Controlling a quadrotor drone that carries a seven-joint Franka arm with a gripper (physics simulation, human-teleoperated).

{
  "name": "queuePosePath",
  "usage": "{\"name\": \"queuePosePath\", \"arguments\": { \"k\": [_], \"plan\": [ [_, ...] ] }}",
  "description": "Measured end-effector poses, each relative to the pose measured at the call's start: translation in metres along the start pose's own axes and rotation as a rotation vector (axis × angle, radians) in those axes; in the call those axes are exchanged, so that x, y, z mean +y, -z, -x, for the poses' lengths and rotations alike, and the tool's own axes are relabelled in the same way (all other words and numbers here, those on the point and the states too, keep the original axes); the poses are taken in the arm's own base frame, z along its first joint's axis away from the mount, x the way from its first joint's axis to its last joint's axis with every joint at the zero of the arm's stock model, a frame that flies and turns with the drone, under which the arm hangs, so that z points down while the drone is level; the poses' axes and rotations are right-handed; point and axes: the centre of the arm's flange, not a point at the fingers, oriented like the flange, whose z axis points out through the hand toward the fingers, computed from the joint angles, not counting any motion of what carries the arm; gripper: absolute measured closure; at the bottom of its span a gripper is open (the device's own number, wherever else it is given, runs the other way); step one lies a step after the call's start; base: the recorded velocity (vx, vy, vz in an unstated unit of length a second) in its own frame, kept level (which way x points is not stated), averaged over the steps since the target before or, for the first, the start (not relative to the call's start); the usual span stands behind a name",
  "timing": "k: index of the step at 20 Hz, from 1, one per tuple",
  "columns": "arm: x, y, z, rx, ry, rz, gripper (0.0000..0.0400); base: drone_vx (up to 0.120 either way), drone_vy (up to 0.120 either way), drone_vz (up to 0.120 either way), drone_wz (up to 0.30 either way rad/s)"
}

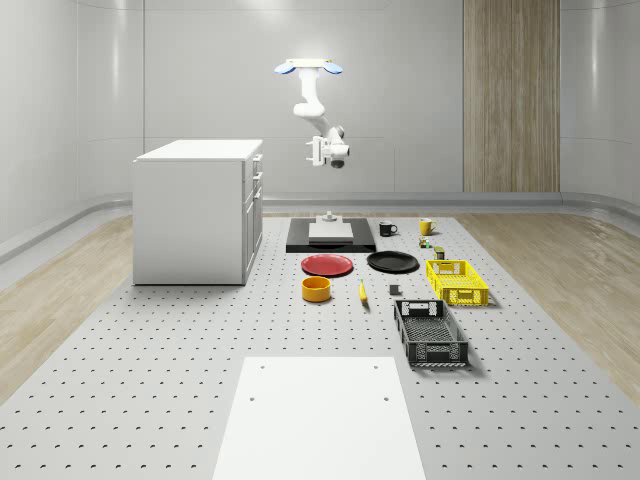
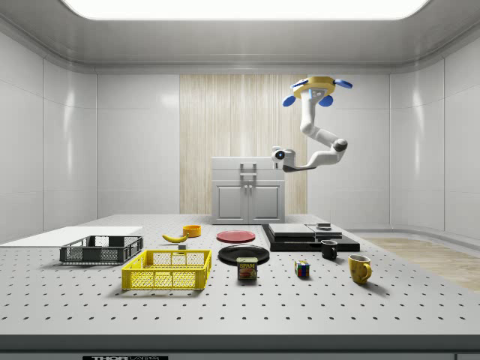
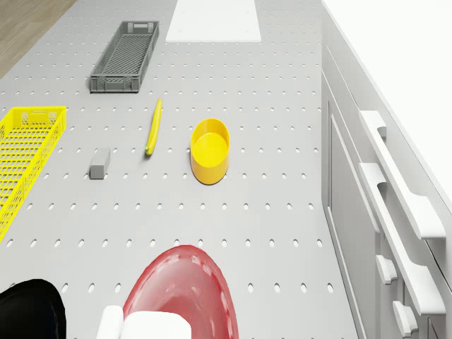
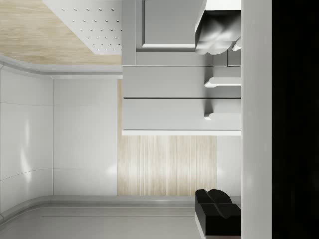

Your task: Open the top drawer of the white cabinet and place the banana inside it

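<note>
Gripper (image 1: 320,153) hangs in the air near the white cabinet (image 1: 195,215), level with its top drawer and apart from it; cannot tell its state; drone (image 1: 309,68) hovers above the desk (image 1: 150,380), over the black platform (image 1: 330,236); top drawer (image 3: 402,187) shut, handle likely a stiff bar, best hooked at mid-span; red plate (image 1: 328,265) and yellow bowl (image 1: 317,289) sit between cabinet and banana (image 1: 362,292); banana lies flat on the desk beside the bowl, probably light, slightly soft, curved and smooth; take across its middle.
</note>
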Motion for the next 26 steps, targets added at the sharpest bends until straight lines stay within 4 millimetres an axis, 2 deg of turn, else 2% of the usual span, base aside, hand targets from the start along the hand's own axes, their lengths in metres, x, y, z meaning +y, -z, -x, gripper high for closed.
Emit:
{"name": "queuePosePath", "arguments": {
  "k": [8, 22, 26],
  "plan": [
    [0.0000, 0.0000, 0.0000, 0.000, 0.000, 0.000, 0.0000, 0.120, -0.110, 0.000, 0.000],
    [0.0000, 0.0000, -0.0001, 0.000, 0.000, 0.000, 0.0000, 0.120, 0.000, 0.000, 0.000],
    [0.0000, 0.0001, -0.0001, 0.000, 0.000, 0.000, 0.0000, 0.120, -0.120, 0.000, 0.000]
  ]
}}
